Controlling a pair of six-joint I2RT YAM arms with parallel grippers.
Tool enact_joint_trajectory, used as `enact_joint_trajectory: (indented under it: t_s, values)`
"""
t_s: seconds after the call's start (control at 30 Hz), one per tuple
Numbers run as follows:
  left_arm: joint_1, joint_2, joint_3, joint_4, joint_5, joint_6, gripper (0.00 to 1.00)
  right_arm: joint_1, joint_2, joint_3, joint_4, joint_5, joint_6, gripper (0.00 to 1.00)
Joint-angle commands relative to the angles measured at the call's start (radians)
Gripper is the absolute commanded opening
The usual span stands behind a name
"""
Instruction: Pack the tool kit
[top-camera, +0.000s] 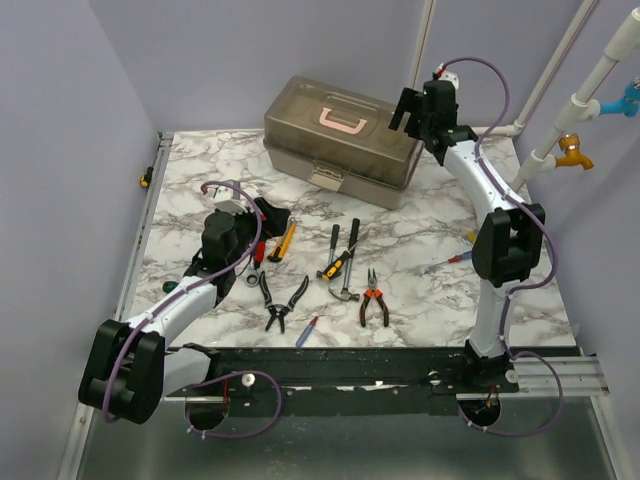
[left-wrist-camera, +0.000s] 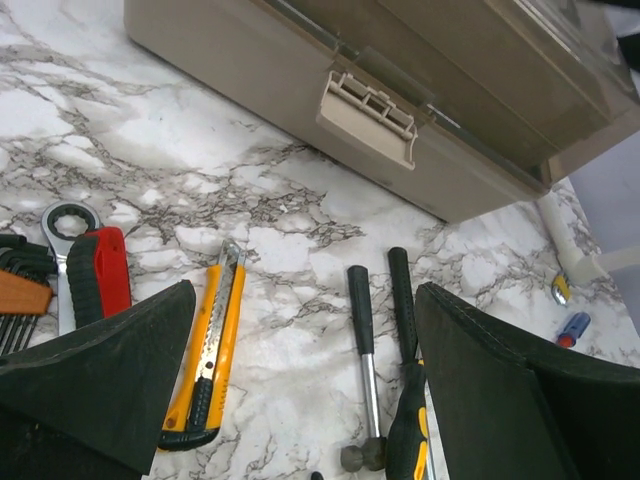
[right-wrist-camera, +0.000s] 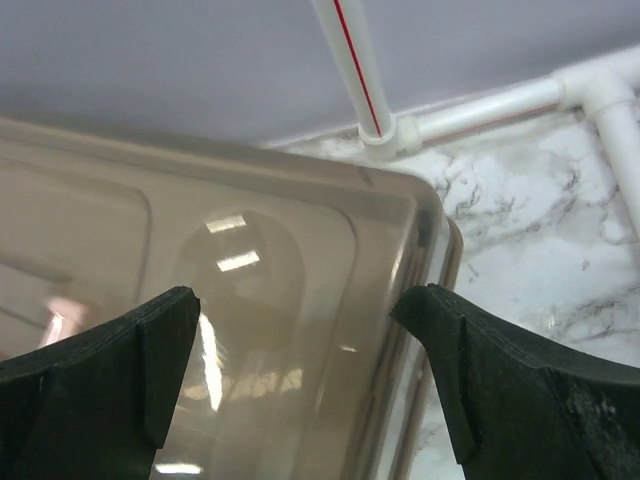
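Note:
The tool kit's beige-grey toolbox (top-camera: 340, 140) stands shut at the back of the table, its pink handle (top-camera: 340, 119) on the smoky lid and its front latch (left-wrist-camera: 368, 115) down. Loose tools lie in front of it: a yellow utility knife (left-wrist-camera: 205, 360), a small hammer (left-wrist-camera: 365, 370), black pliers (top-camera: 283, 303) and orange-handled pliers (top-camera: 374, 300). My left gripper (left-wrist-camera: 305, 400) hangs open over the knife and hammer, holding nothing. My right gripper (right-wrist-camera: 295, 370) is open above the right end of the lid (right-wrist-camera: 250, 300), apart from it.
A ring wrench (left-wrist-camera: 65, 225), a red-handled tool (left-wrist-camera: 105, 270) and hex keys (left-wrist-camera: 20, 290) lie left of the knife. A black-and-yellow handled tool (left-wrist-camera: 410, 420) lies beside the hammer. A small screwdriver (top-camera: 307, 330) lies near the front edge. White pipes (right-wrist-camera: 480, 110) run along the back right wall.

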Motion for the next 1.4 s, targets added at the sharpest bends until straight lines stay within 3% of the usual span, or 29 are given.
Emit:
enact_joint_trajectory:
  t_s: [0.0, 0.07, 0.27, 0.4, 0.5, 0.63, 0.83, 1.07, 1.17, 1.37]
  values:
    - [-0.008, 0.0, -0.014, 0.079, 0.017, 0.01, 0.93, 0.112, -0.061, -0.295, -0.059, -0.175, 0.077, 1.0]
    - [-0.006, 0.0, -0.01, 0.075, 0.018, 0.011, 0.93, 0.167, -0.16, -0.456, 0.038, -0.198, 0.143, 1.0]
    - [-0.006, 0.025, 0.008, 0.061, 0.034, 0.005, 0.94, 0.395, -0.381, -0.701, 0.123, 0.014, 0.275, 1.0]
    - [-0.006, 0.033, 0.022, 0.029, 0.015, -0.001, 0.94, 0.415, -0.48, -0.722, 0.095, 0.13, 0.268, 1.0]
    - [-0.006, 0.039, 0.034, 0.006, -0.003, -0.006, 0.95, 0.402, -0.488, -0.618, 0.024, 0.207, 0.177, 1.0]
    - [-0.006, 0.024, 0.039, -0.014, -0.016, -0.015, 0.95, 0.356, -0.417, -0.43, -0.102, 0.134, 0.053, 1.0]
    - [-0.006, -0.002, 0.017, 0.014, -0.04, -0.024, 0.96, 0.322, -0.268, -0.251, -0.135, -0.057, -0.098, 1.0]
    - [-0.007, 0.14, 0.028, 0.212, 0.105, -0.05, 0.98, 0.298, 0.001, -0.009, -0.25, -0.171, -0.139, 1.0]
    - [-0.007, 0.193, 0.039, 0.259, 0.151, -0.05, 0.99, 0.298, 0.025, -0.051, -0.259, -0.236, -0.13, 1.0]
    - [-0.012, 0.297, 0.118, 0.247, 0.242, -0.032, 0.98, 0.298, -0.171, -0.438, -0.019, -0.329, -0.06, 1.0]
